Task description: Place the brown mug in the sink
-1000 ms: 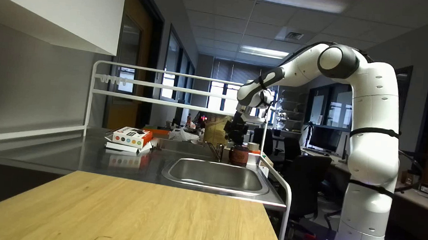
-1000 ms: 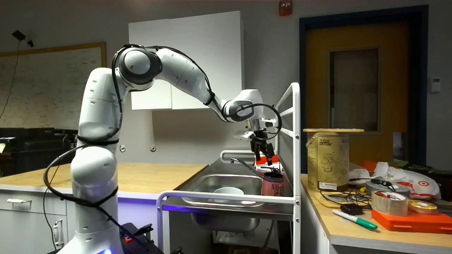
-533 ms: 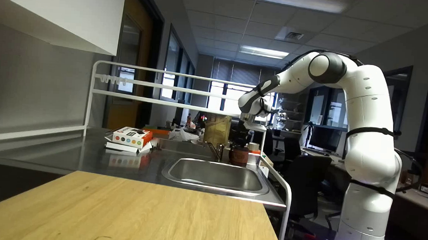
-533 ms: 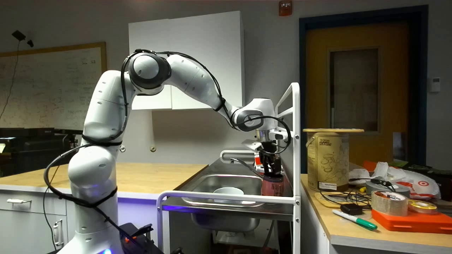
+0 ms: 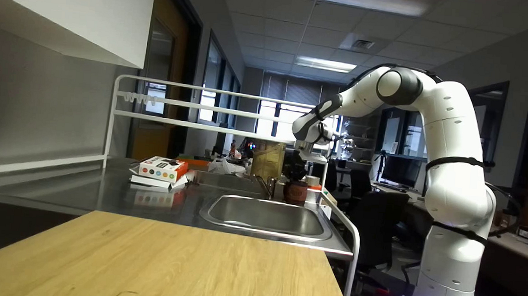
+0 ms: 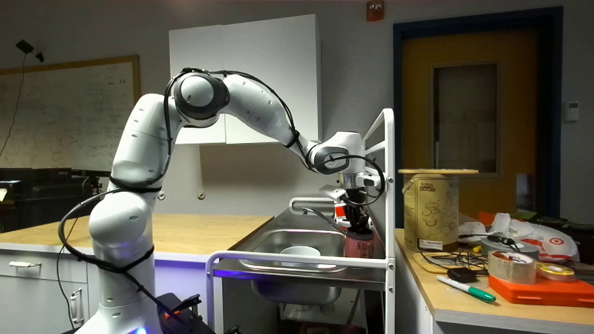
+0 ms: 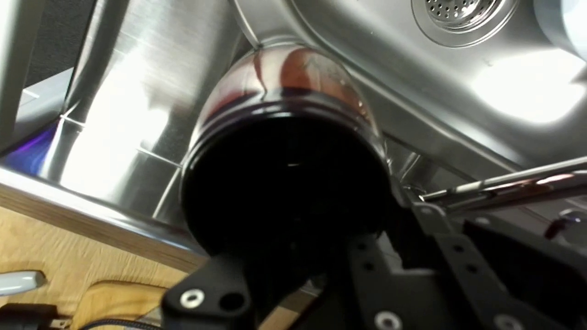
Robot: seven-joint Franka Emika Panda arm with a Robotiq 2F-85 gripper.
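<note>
Glare patches the sink [image 7: 527, 87]; the mug [image 7: 284, 151] seems almost black inside.

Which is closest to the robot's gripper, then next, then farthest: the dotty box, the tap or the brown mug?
In an exterior view:
1. Brown mug, beneath the gripper.
2. Tap, just left of the mug.
3. Dotty box, much farther left.

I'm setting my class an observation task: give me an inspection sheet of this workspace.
Surface: metal counter with inset sink; wooden tabletop alongside.
Job's things: brown mug upright beside the sink, not inside.
Clutter: red-and-white box on counter; round white object in sink; marker and orange case topped by tape rolls on side bench.
Gripper: at the mug's mouth; whether closed on it, unclear.
Cables: black cable looping along the arm; tangled cables on the bench.
Surroundings: wall cabinet, door.
</note>
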